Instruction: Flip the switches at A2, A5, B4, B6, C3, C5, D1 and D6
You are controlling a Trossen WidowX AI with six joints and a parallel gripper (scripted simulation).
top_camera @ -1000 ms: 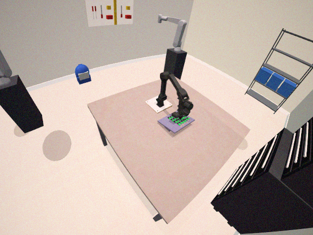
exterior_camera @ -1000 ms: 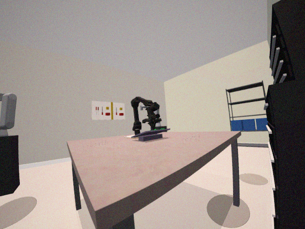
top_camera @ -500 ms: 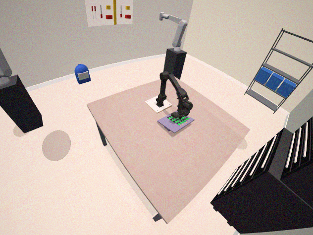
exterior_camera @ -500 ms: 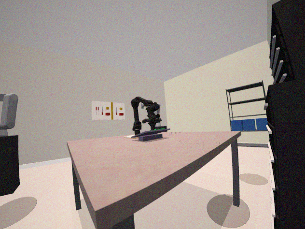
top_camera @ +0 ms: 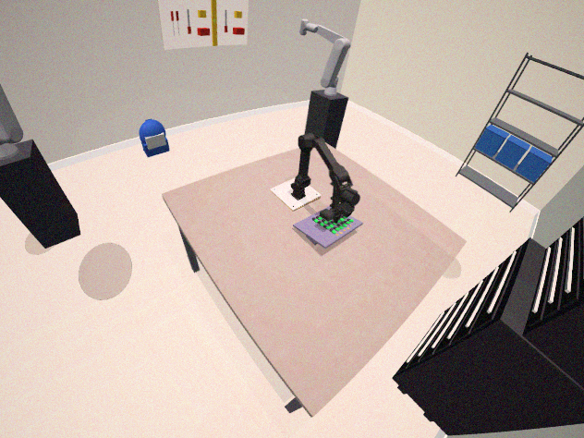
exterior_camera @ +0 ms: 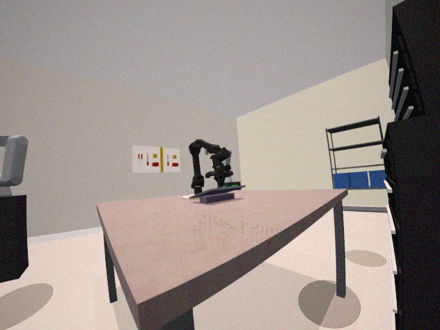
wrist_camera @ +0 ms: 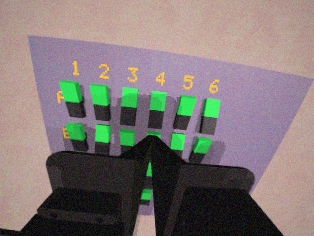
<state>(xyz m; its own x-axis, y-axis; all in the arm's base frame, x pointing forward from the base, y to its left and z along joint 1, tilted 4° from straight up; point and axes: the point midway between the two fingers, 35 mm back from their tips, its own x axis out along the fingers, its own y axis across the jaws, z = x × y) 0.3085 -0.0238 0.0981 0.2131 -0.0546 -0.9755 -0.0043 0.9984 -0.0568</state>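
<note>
Over row B near column 4, fingers pressed together into a point, pinching nothing, tip at the B4 switch (wrist_camera: 154,134). Around it, green-and-black switches on a purple panel (wrist_camera: 260,100), row A (wrist_camera: 130,102) in full view, columns numbered 1 to 6. Panel tilted on the pink surface (top_camera: 330,306), just beside the arm's white base plate (top_camera: 280,192).

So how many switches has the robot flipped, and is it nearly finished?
Hard to count. In the wrist view the shut gripper points at column 4 of the second row, so B4 looks in hand. On the purple panel, the far-row switches show clearly that the same ends are raised on all six, A2 and A5 included. The nearer rows are hidden behind the fingers. It has not yet lifted clear, so the job isn't finished.
</note>
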